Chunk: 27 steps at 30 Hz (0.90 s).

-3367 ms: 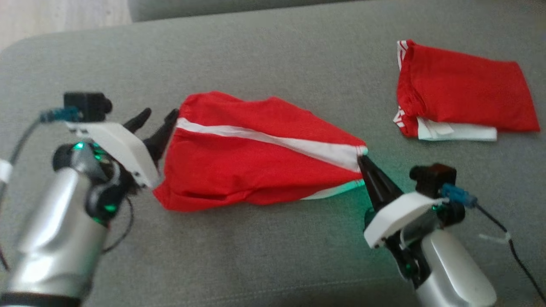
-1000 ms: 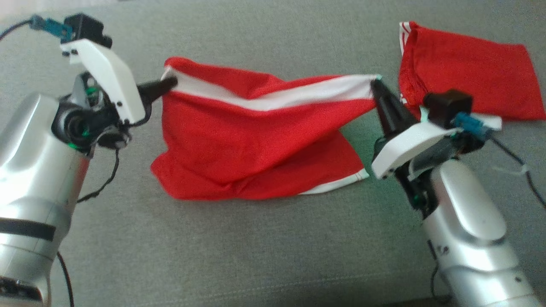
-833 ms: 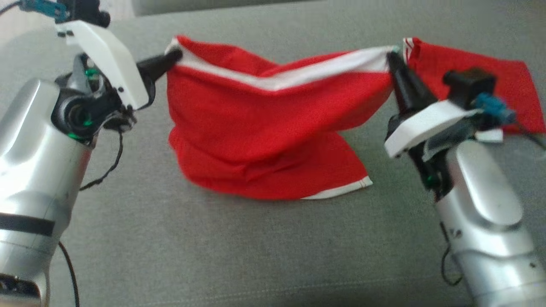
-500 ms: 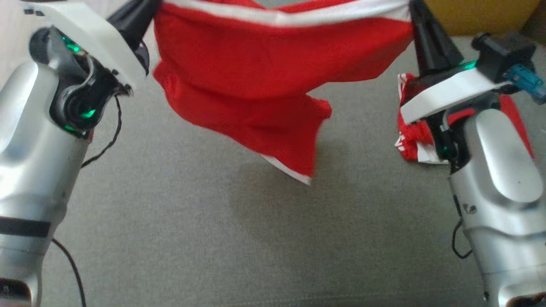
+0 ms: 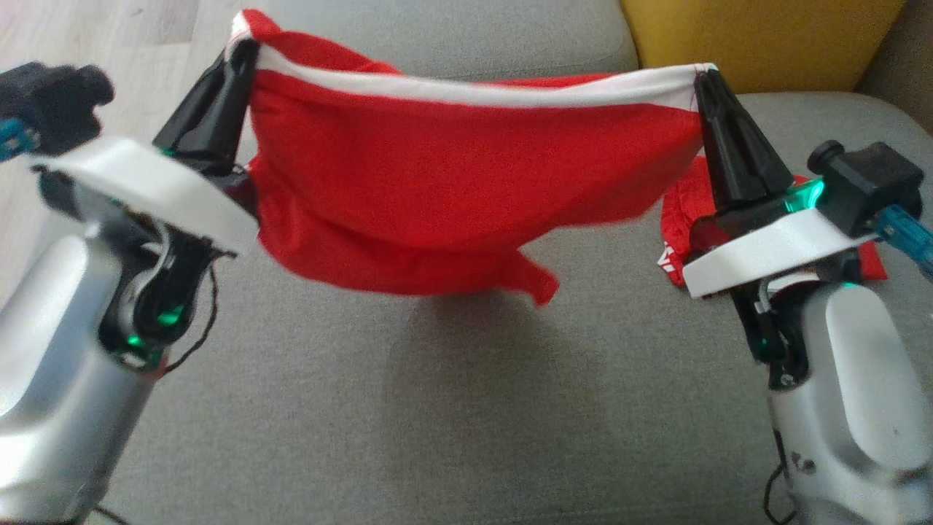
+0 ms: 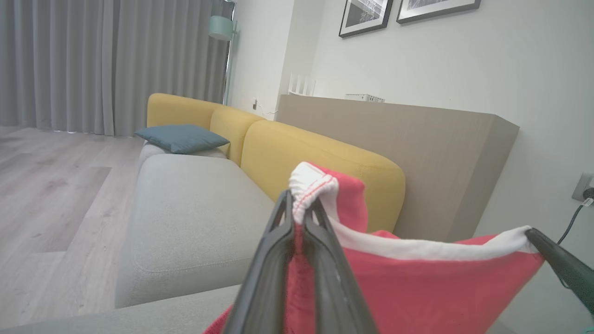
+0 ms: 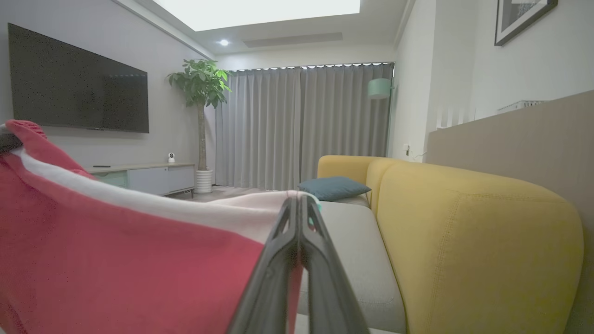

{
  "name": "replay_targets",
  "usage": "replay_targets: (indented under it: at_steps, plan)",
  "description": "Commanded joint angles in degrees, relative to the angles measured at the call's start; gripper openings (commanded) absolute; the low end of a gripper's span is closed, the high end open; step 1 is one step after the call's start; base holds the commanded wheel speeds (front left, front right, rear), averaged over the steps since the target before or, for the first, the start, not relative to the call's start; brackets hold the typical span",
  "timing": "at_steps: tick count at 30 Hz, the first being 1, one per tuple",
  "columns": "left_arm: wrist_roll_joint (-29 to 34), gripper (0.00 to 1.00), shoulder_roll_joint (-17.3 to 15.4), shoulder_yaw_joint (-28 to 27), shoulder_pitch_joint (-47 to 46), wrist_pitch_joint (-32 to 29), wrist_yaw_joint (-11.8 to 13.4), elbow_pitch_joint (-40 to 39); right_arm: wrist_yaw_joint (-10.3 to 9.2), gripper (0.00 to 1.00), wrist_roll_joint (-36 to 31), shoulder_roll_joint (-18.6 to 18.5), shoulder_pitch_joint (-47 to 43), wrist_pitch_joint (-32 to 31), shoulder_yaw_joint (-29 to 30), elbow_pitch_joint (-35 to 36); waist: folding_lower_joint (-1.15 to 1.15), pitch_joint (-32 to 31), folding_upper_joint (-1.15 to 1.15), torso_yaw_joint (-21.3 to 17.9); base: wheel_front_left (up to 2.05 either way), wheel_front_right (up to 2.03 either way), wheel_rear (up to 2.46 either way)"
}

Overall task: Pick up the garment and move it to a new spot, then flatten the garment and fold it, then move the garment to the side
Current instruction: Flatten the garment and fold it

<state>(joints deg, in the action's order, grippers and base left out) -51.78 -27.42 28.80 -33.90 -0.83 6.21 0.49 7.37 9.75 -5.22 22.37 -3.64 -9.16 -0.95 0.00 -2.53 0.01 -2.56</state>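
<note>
— How far along?
— Picked up: the red shorts (image 5: 452, 182) hang above the sofa (image 5: 437, 423), the white side stripe stretched between the left hand (image 5: 243, 58) and the right hand (image 5: 704, 74), both clamped on it.
— What's left?
— Setting down, flattening, folding, moving aside.

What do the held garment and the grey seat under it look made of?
The garment: thin soft knit, probably cotton or polyester jersey, matte red; it sags and drapes loosely. Its white stripe looks gathered at the pinched end. The grey seat: woven upholstery, matte, with a fine heathered texture.
</note>
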Motion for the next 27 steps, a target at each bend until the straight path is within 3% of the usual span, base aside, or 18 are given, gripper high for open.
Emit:
replay_targets:
  at_steps: [1, 7, 12, 18, 22, 27]
  plan:
    - [0.5, 0.0, -3.0, -3.6, -3.7, 0.2, 0.5, -2.7, 0.12, 0.0, -0.5, 0.8, 2.9, -0.7, -1.0, 3.2, 0.0, 0.3, -0.01, 0.0, 0.0, 0.0, 0.0]
    - [2.0, 0.0, -5.7, -3.5, -3.2, -2.6, 3.1, -9.4, 0.12, 0.0, -2.0, 1.5, 3.1, -6.9, 0.8, 9.9, 0.0, 2.4, -0.01, 0.4, 0.0, 0.0, 0.0]
    - [2.5, 0.0, -5.0, -2.7, -10.0, -4.8, 1.7, -6.4, 0.12, 0.0, -1.4, 1.7, 10.7, -9.5, 1.0, 7.8, 0.0, 8.6, -0.01, 0.5, 0.0, 0.0, 0.0]
    - [3.7, 0.0, -2.3, -2.8, -23.9, -4.6, -2.4, 6.6, 0.12, 0.0, -1.9, 1.2, 27.9, -7.6, -0.5, -4.5, 0.0, 17.8, -0.01, 0.2, 0.0, 0.0, 0.0]
    - [5.6, 0.0, 0.0, -3.6, -33.9, -0.7, -4.8, 17.0, 0.12, 0.0, -4.1, 0.7, 41.0, -1.5, -1.3, -15.8, 0.0, 22.3, -0.01, 0.0, 0.0, 0.0, 0.0]
    - [7.6, 0.0, 3.1, -5.3, -44.1, 8.0, -6.9, 27.2, 0.12, 0.0, -8.6, 1.5, 53.9, 8.7, 3.1, -28.4, 0.0, 25.9, -0.01, 0.5, 0.0, 0.0, 0.0]
